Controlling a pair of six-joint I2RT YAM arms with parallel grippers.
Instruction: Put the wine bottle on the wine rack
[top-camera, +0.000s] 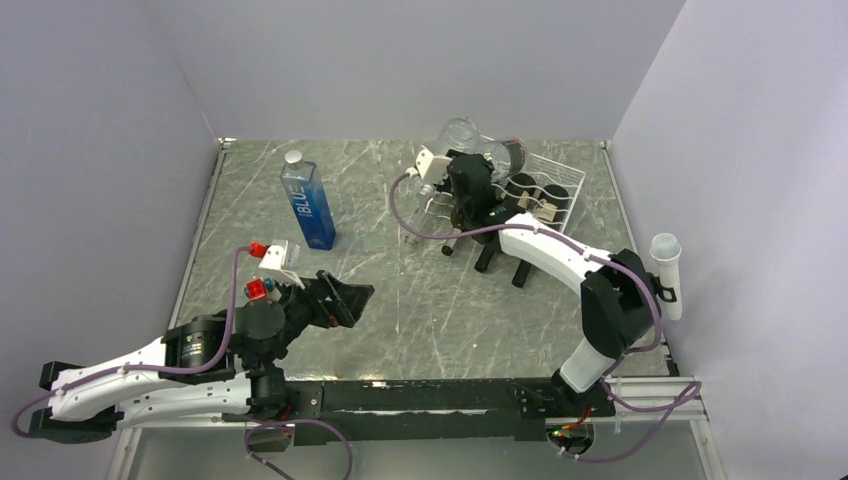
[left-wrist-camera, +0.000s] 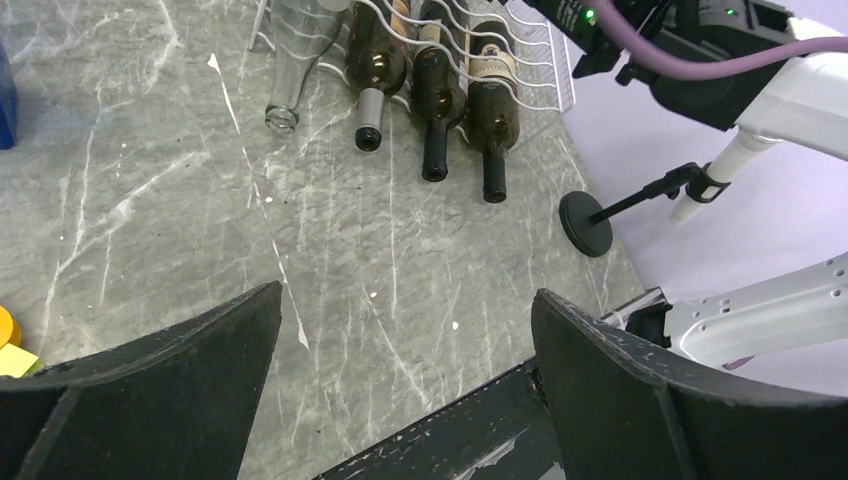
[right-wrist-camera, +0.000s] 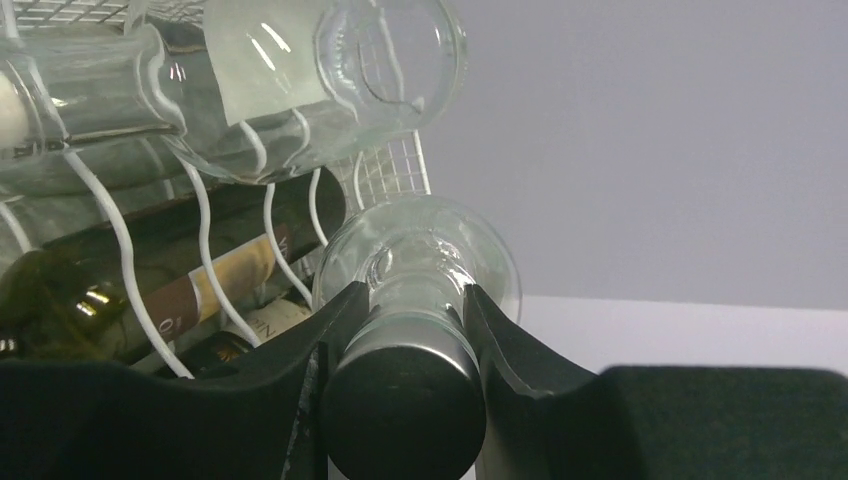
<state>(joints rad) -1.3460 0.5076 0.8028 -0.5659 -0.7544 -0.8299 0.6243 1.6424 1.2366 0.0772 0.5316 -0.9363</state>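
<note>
My right gripper (top-camera: 463, 163) is shut on the neck of a clear glass wine bottle (top-camera: 460, 135) and holds it tilted over the left part of the white wire wine rack (top-camera: 560, 185). In the right wrist view the fingers (right-wrist-camera: 345, 320) clamp the neck just above the dark cap (right-wrist-camera: 405, 400), and the bottle's body (right-wrist-camera: 425, 255) is in the air above the rack wires (right-wrist-camera: 205, 250). Another clear bottle (right-wrist-camera: 330, 70) lies on the rack's upper tier. Dark bottles (left-wrist-camera: 430, 85) fill the lower tier. My left gripper (top-camera: 345, 300) is open and empty over the table.
A tall blue bottle (top-camera: 308, 205) stands at the back left. A white tube on a black stand (top-camera: 665, 270) sits at the right edge, its round foot (left-wrist-camera: 585, 225) near the rack. A clear bottle neck (left-wrist-camera: 285, 100) sticks out at the rack's left.
</note>
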